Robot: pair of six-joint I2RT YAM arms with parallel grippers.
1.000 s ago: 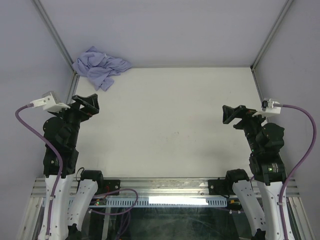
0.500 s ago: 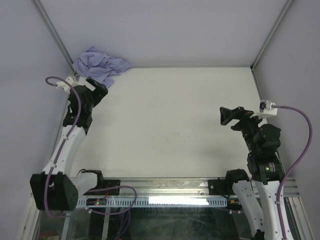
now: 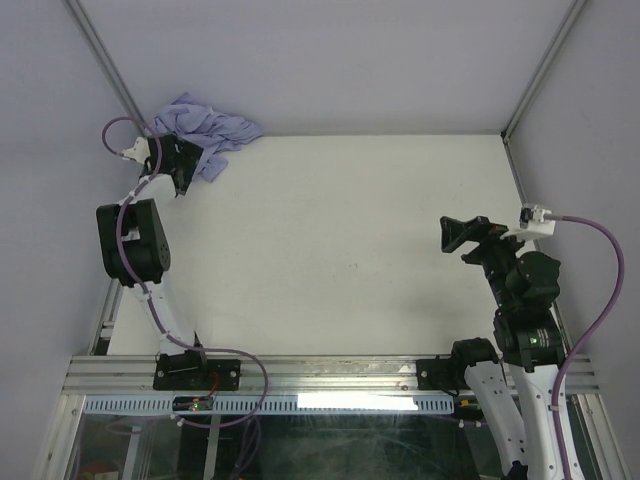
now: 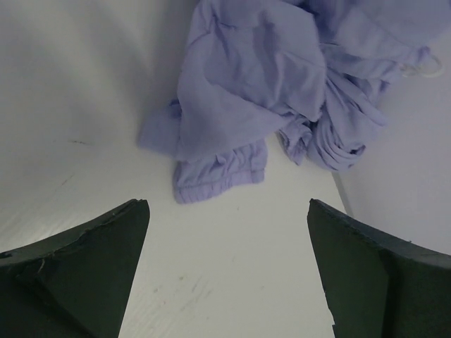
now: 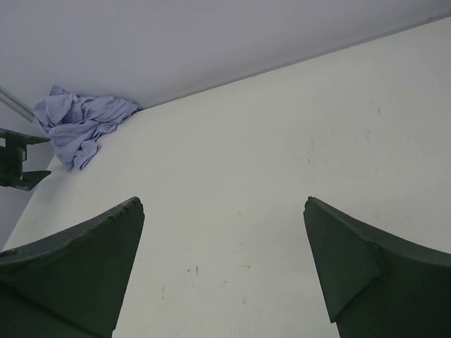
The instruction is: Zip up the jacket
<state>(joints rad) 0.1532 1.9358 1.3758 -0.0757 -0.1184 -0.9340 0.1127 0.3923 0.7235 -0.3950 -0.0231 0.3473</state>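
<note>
Purple and all bunched up, the jacket [image 3: 205, 130] lay in the far left corner of the tabletop [image 3: 350, 230]. Your left claw [image 3: 188, 163] hung just beside it, spread wide apart, holding nothing. Your right claw [image 3: 452, 233] was spread wide too, near the right edge.

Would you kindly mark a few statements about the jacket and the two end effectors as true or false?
1. The jacket lies bunched up in the far left corner of the table. True.
2. The left end effector is shut on the jacket. False: its jaws stand open with nothing between them, and the jacket lies just ahead of it.
3. The right end effector is open and empty. True.
4. The jacket is spread flat at the middle of the table. False: it is a crumpled heap by the corner.
</note>
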